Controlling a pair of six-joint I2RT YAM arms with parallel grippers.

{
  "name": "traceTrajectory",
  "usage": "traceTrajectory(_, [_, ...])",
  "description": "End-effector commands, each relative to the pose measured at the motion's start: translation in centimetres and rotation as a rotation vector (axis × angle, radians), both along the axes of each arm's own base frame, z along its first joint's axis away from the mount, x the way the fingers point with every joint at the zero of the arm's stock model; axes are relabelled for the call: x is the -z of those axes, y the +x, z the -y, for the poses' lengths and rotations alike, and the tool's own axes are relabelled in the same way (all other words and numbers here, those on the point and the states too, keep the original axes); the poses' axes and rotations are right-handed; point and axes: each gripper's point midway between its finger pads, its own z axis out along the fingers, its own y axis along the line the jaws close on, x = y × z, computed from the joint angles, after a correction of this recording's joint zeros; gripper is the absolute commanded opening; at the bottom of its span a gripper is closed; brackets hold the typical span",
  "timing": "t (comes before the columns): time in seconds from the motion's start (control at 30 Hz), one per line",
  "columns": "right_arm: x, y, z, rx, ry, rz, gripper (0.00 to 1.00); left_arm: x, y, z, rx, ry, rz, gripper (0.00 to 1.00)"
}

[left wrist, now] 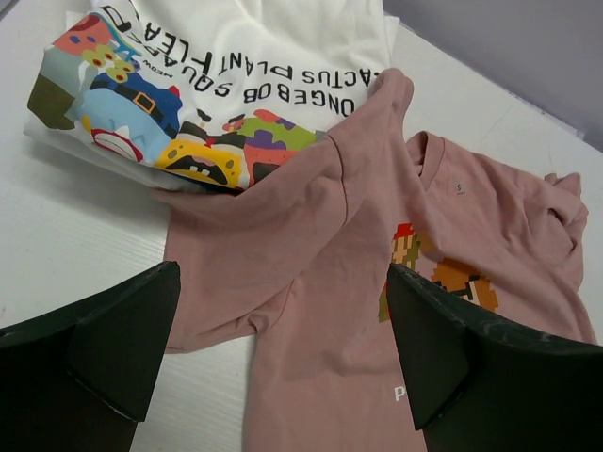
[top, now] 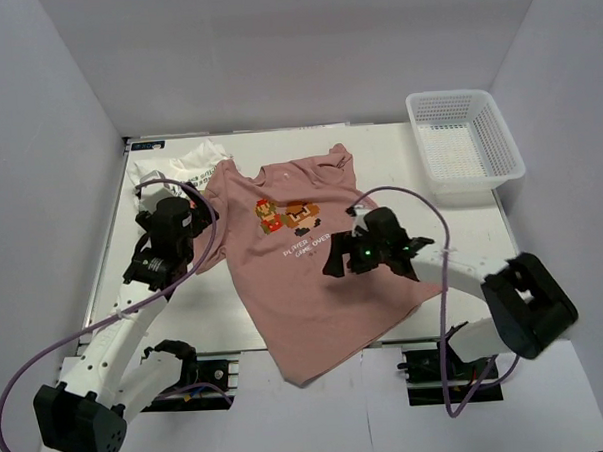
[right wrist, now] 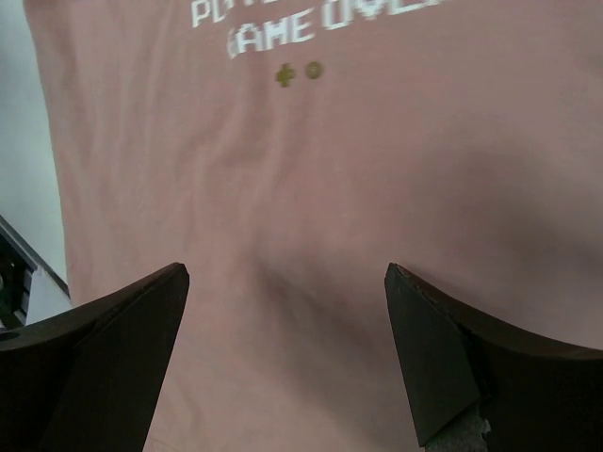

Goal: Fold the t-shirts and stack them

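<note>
The dusty-pink t-shirt (top: 314,275) lies spread face up across the table's middle, its hem reaching over the near edge. The white t-shirt (top: 184,171) with cartoon print lies folded at the back left, and the pink tee's left sleeve overlaps its edge. My left gripper (top: 186,219) is open and empty above the pink tee's left sleeve; in the left wrist view the gripper (left wrist: 283,363) hangs over the pink armpit seam (left wrist: 254,320), with the white tee (left wrist: 236,56) beyond. My right gripper (top: 341,256) is open and empty just above the pink cloth (right wrist: 311,169), below the white text, and shows in its wrist view (right wrist: 283,353).
A white plastic mesh basket (top: 465,144) stands at the back right. Bare white table (top: 165,312) shows to the left of the pink tee. White walls close in the table on the left, back and right.
</note>
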Motion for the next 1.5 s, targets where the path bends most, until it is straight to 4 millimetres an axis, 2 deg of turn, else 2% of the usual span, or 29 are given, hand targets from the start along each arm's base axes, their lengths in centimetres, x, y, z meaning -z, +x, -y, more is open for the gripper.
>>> traceTrajectory(0.0, [-1.0, 0.9, -3.7, -0.053, 0.037, 0.034, 0.9, -1.7, 0.3, 0.3, 0.023, -0.007, 0.034, 1.0])
traceTrajectory(0.1, [1.4, 1.8, -3.3, -0.004, -0.067, -0.01, 0.9, -1.6, 0.2, -0.2, -0.001, 0.006, 0.027, 1.0])
traceTrajectory(0.17, [3.8, 1.3, -2.3, 0.024, -0.137, -0.101, 0.9, -1.6, 0.2, -0.3, -0.01, 0.009, 0.028, 1.0])
traceTrajectory(0.2, [4.3, 1.4, -2.1, 0.032, -0.143, -0.116, 0.9, -1.9, 0.1, -0.4, -0.01, 0.006, 0.037, 1.0])
traceTrajectory(0.27, [6.8, 0.5, 0.0, 0.09, -0.249, -0.196, 0.9, -1.6, 0.1, -0.4, -0.01, 0.007, 0.035, 1.0])
traceTrajectory(0.37, [8.6, 0.6, 2.9, 0.173, -0.368, -0.261, 0.9, -2.0, 0.3, -0.5, -0.018, 0.004, 0.054, 1.0])
traceTrajectory(0.4, [8.6, 0.9, 3.4, 0.196, -0.384, -0.268, 0.9, -1.9, 0.3, -0.3, -0.01, 0.001, 0.053, 1.0])
traceTrajectory(0.43, [9.0, 1.4, 5.5, 0.263, -0.447, -0.275, 0.9, -1.8, 0.5, -0.2, -0.01, 0.001, 0.051, 1.0])
traceTrajectory(0.5, [8.9, 1.9, 6.4, 0.297, -0.464, -0.285, 0.9, -1.6, 0.6, -0.2, -0.01, 0.004, 0.043, 1.0])
traceTrajectory(0.67, [8.5, 3.4, 10.9, 0.415, -0.533, -0.338, 0.9, -1.5, 1.0, -0.4, -0.031, 0.017, 0.008, 1.0])
traceTrajectory(0.7, [8.4, 3.6, 11.4, 0.423, -0.541, -0.343, 0.9, -1.0, 0.9, -0.4, -0.031, 0.025, -0.015, 1.0])
traceTrajectory(0.73, [8.4, 4.1, 11.8, 0.438, -0.548, -0.343, 0.9, -1.3, 1.1, -0.5, -0.045, 0.016, -0.007, 1.0])
traceTrajectory(0.77, [8.4, 4.5, 13.0, 0.472, -0.553, -0.356, 0.9, -1.1, 1.2, -0.5, -0.045, 0.023, -0.025, 1.0])
traceTrajectory(0.83, [8.1, 5.9, 13.9, 0.482, -0.574, -0.34, 0.9, -0.8, 1.2, -0.6, -0.057, 0.028, -0.048, 1.0])
traceTrajectory(0.9, [7.8, 6.3, 16.3, 0.532, -0.648, -0.355, 0.9, -0.5, 1.3, -0.6, -0.057, 0.036, -0.068, 1.0])
traceTrajectory(0.93, [7.2, 7.7, 16.9, 0.564, -0.658, -0.331, 0.9, -0.5, 1.5, -0.5, -0.057, 0.037, -0.071, 1.0])
traceTrajectory(0.97, [7.0, 7.9, 17.8, 0.588, -0.674, -0.33, 0.9, -0.8, 1.4, -0.6, -0.07, 0.032, -0.068, 1.0])
traceTrajectory(1.03, [6.3, 9.1, 18.4, 0.611, -0.666, -0.309, 0.9, -0.2, 1.4, -0.6, -0.073, 0.032, -0.089, 1.0])
traceTrajectory(1.1, [5.1, 9.8, 18.5, 0.615, -0.628, -0.277, 0.9, -0.4, 1.3, -0.8, -0.086, 0.032, -0.103, 1.0])
traceTrajectory(1.17, [3.1, 11.2, 17.4, 0.553, -0.563, -0.189, 0.9, 0.2, 1.5, -0.7, -0.091, 0.033, -0.131, 1.0])
traceTrajectory(1.2, [2.7, 11.1, 16.2, 0.504, -0.542, -0.168, 0.9, -0.2, 1.6, -0.7, -0.091, 0.03, -0.122, 1.0])
traceTrajectory(1.23, [2.1, 11.5, 13.7, 0.422, -0.435, -0.143, 0.9, -0.1, 1.9, -0.5, -0.095, 0.024, -0.126, 1.0])
traceTrajectory(1.27, [0.0, 11.7, 12.7, 0.37, -0.394, -0.068, 0.9, 0.3, 2.3, -0.2, -0.084, 0.024, -0.142, 1.0])
traceTrajectory(1.3, [0.3, 11.1, 12.0, 0.338, -0.382, -0.044, 0.9, 0.5, 2.4, -0.1, -0.084, 0.029, -0.156, 1.0])
traceTrajectory(1.33, [-0.3, 10.6, 9.8, 0.257, -0.304, -0.025, 0.9, -0.2, 3.0, -0.3, -0.093, 0.025, -0.147, 1.0])
traceTrajectory(1.37, [-1.7, 10.6, 9.1, 0.231, -0.278, 0.027, 0.9, -0.2, 3.4, -0.1, -0.094, 0.026, -0.151, 1.0])
traceTrajectory(1.43, [-2.9, 9.4, 7.9, 0.183, -0.239, 0.065, 0.9, -0.4, 5.0, -1.0, -0.139, 0.042, -0.16, 1.0])
traceTrajectory(1.47, [-3.4, 9.5, 7.6, 0.179, -0.224, 0.086, 0.9, -0.3, 5.5, -1.3, -0.157, 0.049, -0.165, 1.0])
